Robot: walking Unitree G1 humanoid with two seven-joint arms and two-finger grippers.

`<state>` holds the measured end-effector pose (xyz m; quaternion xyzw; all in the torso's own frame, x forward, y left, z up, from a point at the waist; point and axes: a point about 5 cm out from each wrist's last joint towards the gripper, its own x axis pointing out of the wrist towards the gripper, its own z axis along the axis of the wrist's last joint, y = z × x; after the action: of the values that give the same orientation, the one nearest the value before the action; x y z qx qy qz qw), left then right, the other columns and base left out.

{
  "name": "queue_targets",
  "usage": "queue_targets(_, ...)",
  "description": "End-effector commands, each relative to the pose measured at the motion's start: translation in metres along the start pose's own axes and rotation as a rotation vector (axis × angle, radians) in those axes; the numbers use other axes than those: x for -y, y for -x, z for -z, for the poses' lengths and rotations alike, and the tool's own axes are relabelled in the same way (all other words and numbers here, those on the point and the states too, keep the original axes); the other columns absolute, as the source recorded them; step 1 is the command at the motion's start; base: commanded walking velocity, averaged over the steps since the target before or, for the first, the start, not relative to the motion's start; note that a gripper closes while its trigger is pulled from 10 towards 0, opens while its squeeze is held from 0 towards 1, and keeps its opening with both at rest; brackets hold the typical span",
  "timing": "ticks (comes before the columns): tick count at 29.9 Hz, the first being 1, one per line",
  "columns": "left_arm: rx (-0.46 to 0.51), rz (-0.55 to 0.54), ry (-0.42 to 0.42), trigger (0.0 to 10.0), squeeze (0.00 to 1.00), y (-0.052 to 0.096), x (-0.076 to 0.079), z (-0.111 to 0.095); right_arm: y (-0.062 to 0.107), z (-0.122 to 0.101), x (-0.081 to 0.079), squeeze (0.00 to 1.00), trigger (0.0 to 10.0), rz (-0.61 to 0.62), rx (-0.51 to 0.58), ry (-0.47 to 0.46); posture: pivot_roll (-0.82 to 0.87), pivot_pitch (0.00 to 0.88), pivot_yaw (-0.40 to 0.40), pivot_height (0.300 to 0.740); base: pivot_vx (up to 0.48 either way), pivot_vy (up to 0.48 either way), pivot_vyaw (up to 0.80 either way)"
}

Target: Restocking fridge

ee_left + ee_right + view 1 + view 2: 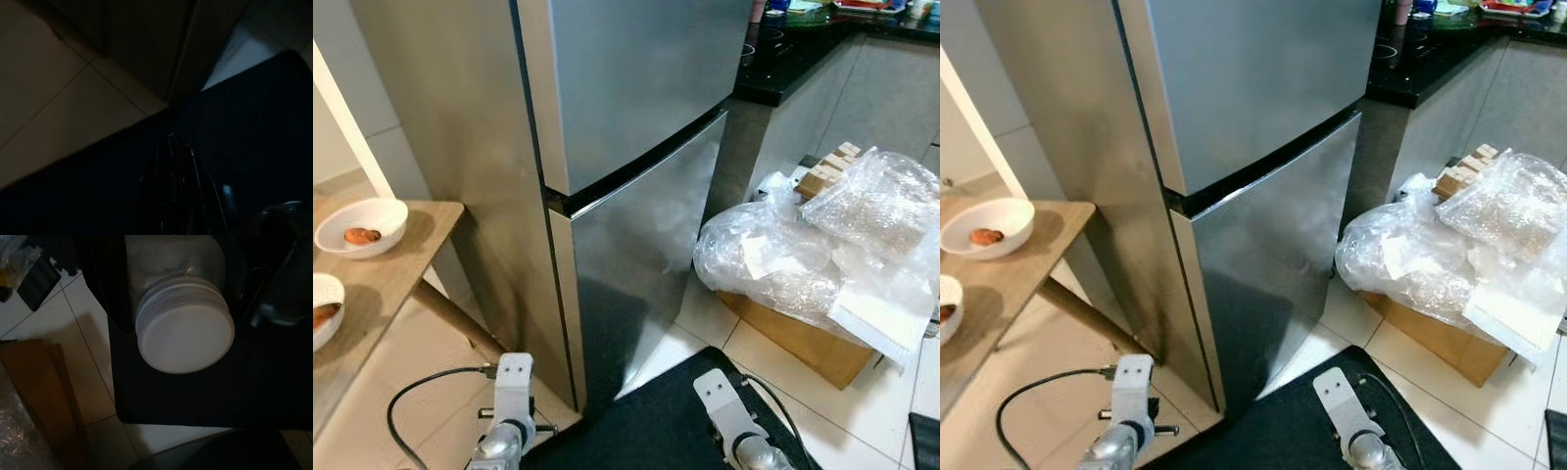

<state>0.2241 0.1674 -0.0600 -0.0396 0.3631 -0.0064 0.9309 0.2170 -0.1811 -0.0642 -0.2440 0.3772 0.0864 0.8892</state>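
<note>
The fridge (636, 108) was brushed metal; the tabletop (382, 284) matt wood; the jar (181, 308) clear, with a ribbed white plastic lid (186, 340).

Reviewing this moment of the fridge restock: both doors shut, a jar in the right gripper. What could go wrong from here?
1. The fridge has both doors closed while the right gripper holds a white-lidded jar; the left gripper would probably have to open a door.
2. The plastic-covered cardboard box beside the fridge may block the door swing.
3. The wooden table with bowls crowds the left arm.

no readable text, labels or brands anywhere
</note>
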Motion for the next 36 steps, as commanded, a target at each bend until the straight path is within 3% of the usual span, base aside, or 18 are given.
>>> queue_targets(1, 0.021, -0.008, -0.001, 10.0, 0.0, -0.0005, -0.0017, -0.0043, -0.0003, -0.0011, 0.0045, 0.0, 10.0, 0.011, 0.007, 0.006, -0.14, 0.014, 0.023, 0.74, 0.0, 0.0, 0.0)
queue_targets(13, 0.032, -0.005, 0.01, 10.0, 0.0, -0.0004, -0.0014, -0.0049, -0.0003, -0.0016, 0.0052, 0.0, 10.0, 0.013, 0.014, 0.002, -0.14, 0.011, 0.027, 0.74, 0.0, 0.0, 0.0)
queue_targets(19, 0.025, 0.011, -0.05, 10.0, 0.0, -0.0001, -0.0012, -0.0041, -0.0006, -0.0039, 0.0046, 0.0, 10.0, 0.014, 0.024, -0.014, -0.14, 0.014, 0.029, 0.74, 0.0, 0.0, 0.0)
queue_targets(26, 0.025, 0.012, -0.049, 10.0, 0.0, 0.0001, -0.001, -0.0036, -0.0006, -0.0038, 0.0041, 0.0, 10.0, 0.014, 0.023, -0.018, -0.14, 0.018, 0.03, 0.74, 0.0, 0.0, 0.0)
queue_targets(36, 0.056, -0.018, -0.045, 10.0, 0.0, 0.0009, -0.0041, -0.0057, -0.0021, -0.01, 0.007, 0.0, 10.0, -0.009, 0.043, 0.023, -0.09, 0.032, -0.034, 0.74, 0.0, 0.0, 0.0)
